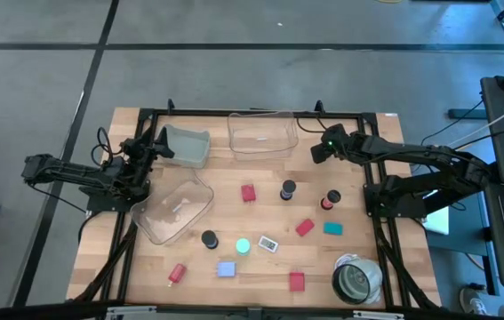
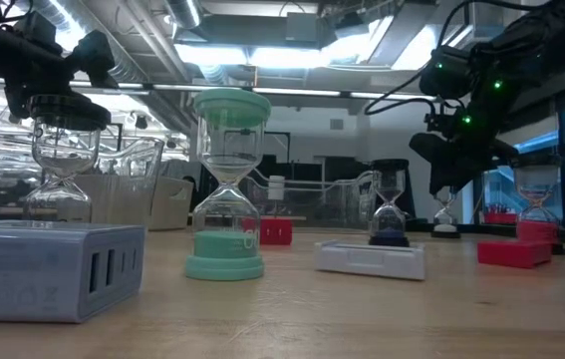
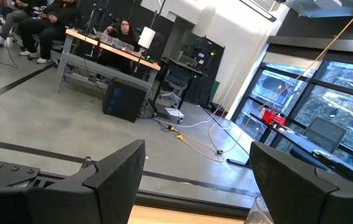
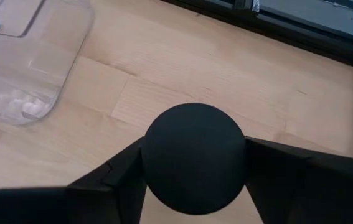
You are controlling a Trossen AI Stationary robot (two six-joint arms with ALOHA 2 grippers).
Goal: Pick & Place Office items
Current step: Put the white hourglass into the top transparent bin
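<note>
Carrying a black-capped cylinder (image 4: 193, 158), right gripper (image 1: 323, 149) clamps it just beside the clear bin (image 1: 263, 133) | risk: letting go here drops it outside that bin's wall | left gripper (image 1: 149, 151) spread, empty, beside the grey bin (image 1: 186, 148) | remaining office items (image 1: 248, 193) lie on the table (image 1: 252, 276), nearer than the clear bin.
</note>
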